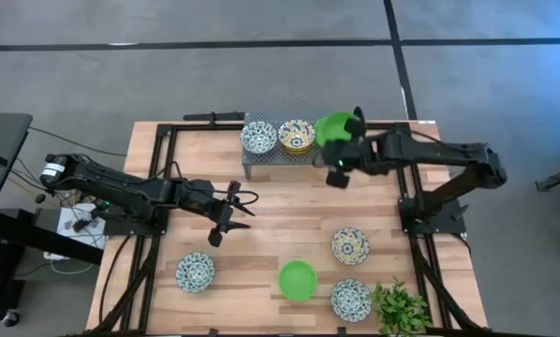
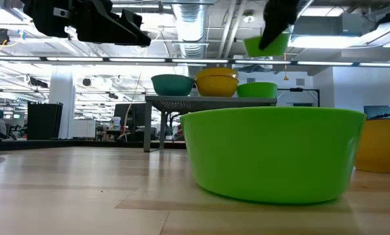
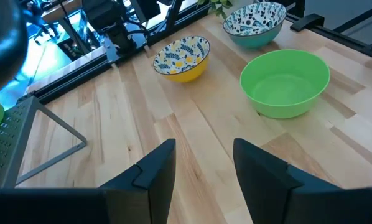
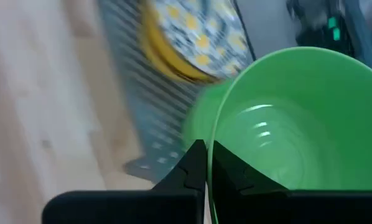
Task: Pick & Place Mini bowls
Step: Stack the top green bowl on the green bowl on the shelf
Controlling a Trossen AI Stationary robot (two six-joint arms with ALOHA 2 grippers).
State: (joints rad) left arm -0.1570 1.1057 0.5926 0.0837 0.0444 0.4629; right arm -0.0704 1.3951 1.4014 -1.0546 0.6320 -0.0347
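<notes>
One plain bright green round bowl (image 1: 333, 126) is pinched by its rim in the right gripper (image 1: 347, 140), up above the grey metal rack (image 1: 261, 157) at 12 o'clock.
It tips sideways, mouth not flat. Left gripper (image 1: 229, 213) waits, fingers spread, at 9 o'clock.

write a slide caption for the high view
Right gripper holds a green bowl above the metal rack; left gripper waits open mid-table.
</notes>
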